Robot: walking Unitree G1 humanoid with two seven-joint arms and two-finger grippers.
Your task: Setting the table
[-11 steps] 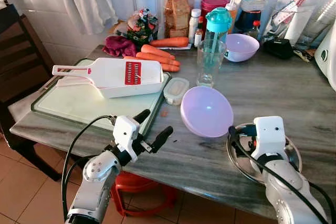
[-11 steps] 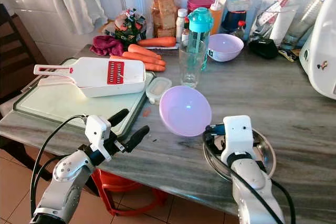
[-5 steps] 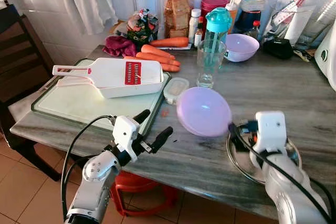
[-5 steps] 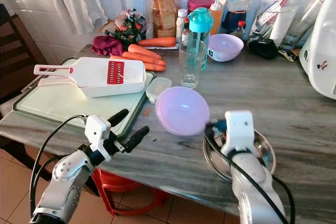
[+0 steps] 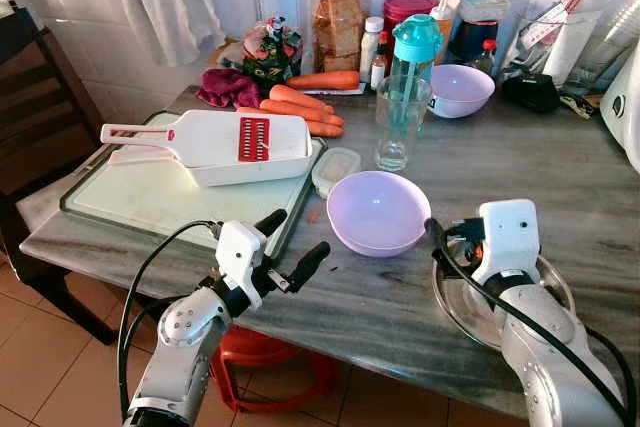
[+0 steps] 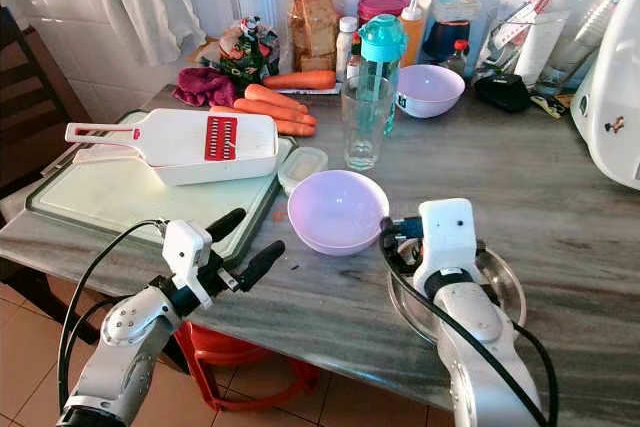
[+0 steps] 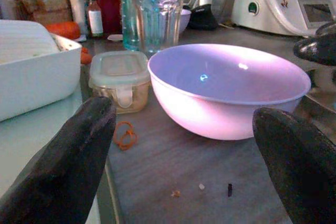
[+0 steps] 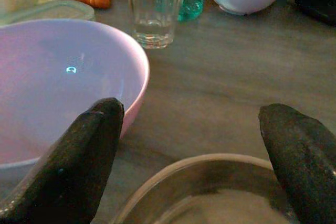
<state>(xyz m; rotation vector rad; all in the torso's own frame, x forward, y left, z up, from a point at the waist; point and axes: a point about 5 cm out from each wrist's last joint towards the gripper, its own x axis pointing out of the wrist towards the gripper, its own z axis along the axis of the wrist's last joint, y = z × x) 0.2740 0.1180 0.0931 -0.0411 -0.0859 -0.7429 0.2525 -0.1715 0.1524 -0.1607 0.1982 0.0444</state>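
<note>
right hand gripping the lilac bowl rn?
No. In the right wrist view the right hand is open, its fingers spread wide, and the lilac bowl sits upright on the counter.

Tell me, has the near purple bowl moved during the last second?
Yes. The near purple bowl, tilted and raised earlier, now sits upright on the table, nearer the small lidded container.

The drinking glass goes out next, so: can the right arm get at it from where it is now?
Probably yes. The drinking glass stands beyond the lilac bowl, with bare tabletop between it and the open right end effector. The teal bottle close behind leaves little room.
</note>
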